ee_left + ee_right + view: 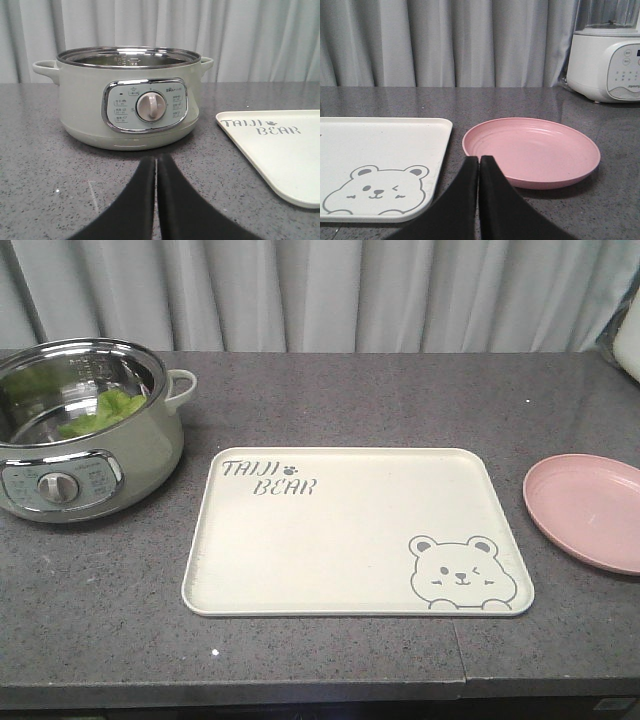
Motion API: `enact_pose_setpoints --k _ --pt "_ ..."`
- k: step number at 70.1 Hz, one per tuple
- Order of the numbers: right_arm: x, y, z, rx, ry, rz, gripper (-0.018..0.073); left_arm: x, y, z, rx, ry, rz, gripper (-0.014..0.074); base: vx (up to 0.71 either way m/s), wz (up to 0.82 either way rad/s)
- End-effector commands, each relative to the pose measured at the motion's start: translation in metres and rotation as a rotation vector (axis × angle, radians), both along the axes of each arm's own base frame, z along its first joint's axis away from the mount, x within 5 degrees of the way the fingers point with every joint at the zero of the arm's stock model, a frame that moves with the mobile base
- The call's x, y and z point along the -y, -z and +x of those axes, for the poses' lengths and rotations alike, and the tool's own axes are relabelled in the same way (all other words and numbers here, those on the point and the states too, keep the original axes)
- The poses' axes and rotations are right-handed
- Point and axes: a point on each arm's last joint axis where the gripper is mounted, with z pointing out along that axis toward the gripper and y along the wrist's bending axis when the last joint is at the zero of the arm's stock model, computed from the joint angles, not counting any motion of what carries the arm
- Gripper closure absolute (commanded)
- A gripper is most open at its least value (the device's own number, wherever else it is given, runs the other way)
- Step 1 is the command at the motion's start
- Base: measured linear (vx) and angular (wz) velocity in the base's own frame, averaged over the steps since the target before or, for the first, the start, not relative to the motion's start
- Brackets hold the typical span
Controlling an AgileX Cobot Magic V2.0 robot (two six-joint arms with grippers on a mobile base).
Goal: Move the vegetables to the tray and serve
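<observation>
The vegetables (pixel 103 411), green lettuce leaves, lie inside the steel bowl of a pale green electric pot (pixel 80 430) at the left of the counter. The cream tray (pixel 300 540) with "TAIJI BEAR" lettering and a bear drawing lies flat in the middle, bare. My left gripper (pixel 156 161) is shut with nothing in it, held up short of the counter, facing the pot (pixel 131 100), the tray's corner (pixel 280 150) to its right. My right gripper (pixel 479 159) is shut on nothing, in front of the gap between the tray (pixel 385 145) and a pink plate. Neither gripper shows in the front view.
A round pink plate (pixel 590 510) sits right of the tray, seen close in the right wrist view (pixel 532 150). A white blender base (pixel 607 62) stands at the back right. Grey curtains hang behind the dark speckled counter (pixel 330 390), whose front edge runs along the bottom.
</observation>
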Motion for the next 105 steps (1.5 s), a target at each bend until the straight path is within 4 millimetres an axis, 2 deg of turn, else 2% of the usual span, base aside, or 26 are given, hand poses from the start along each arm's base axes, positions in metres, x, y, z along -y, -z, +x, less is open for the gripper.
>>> enact_pose_setpoints --k 1,105 --pt "0.0003 -0.0021 -0.0001 0.069 0.007 -0.017 0.0565 -0.0001 0.0013 -0.0001 0.064 -0.001 -0.014 0.0602 0.06 0.0" --pt "0.0003 -0.0021 -0.0001 0.069 0.007 -0.017 0.0565 -0.0001 0.0013 -0.0001 0.064 -0.001 -0.014 0.0602 0.01 0.0"
